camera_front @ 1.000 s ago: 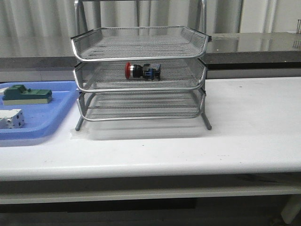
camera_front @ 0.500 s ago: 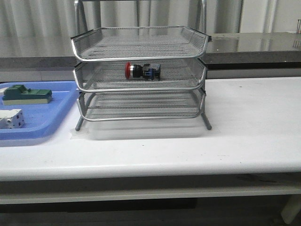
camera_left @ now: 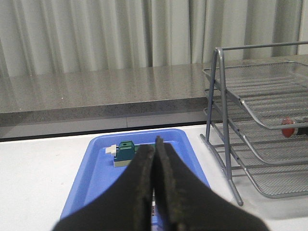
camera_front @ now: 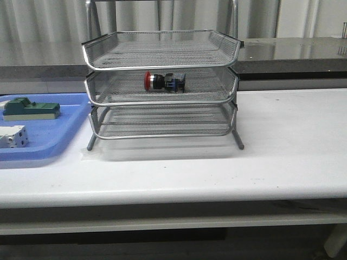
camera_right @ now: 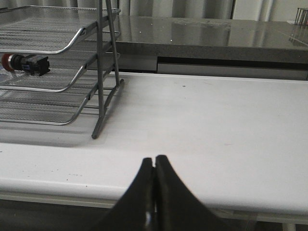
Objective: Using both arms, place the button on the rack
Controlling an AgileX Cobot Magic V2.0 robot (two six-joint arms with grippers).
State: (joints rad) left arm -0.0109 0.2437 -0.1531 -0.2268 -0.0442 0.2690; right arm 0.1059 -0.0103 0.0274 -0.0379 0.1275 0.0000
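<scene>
The button [camera_front: 164,81], with red head, black collar and blue rear block, lies on its side in the middle tier of the silver wire-mesh rack [camera_front: 162,54]. It also shows in the right wrist view [camera_right: 24,63] and, partly, in the left wrist view [camera_left: 293,126]. Neither arm shows in the front view. My left gripper [camera_left: 155,147] is shut and empty, above the blue tray, left of the rack [camera_left: 250,96]. My right gripper [camera_right: 154,161] is shut and empty, near the table's front edge, right of the rack [camera_right: 103,72].
A flat blue plastic tray [camera_front: 65,135] lies left of the rack, holding a green-and-cream block [camera_front: 31,109] and a white boxy part [camera_front: 12,136]. The tray [camera_left: 96,163] and block [camera_left: 126,151] show in the left wrist view. A grey counter [camera_front: 293,51] runs behind the table.
</scene>
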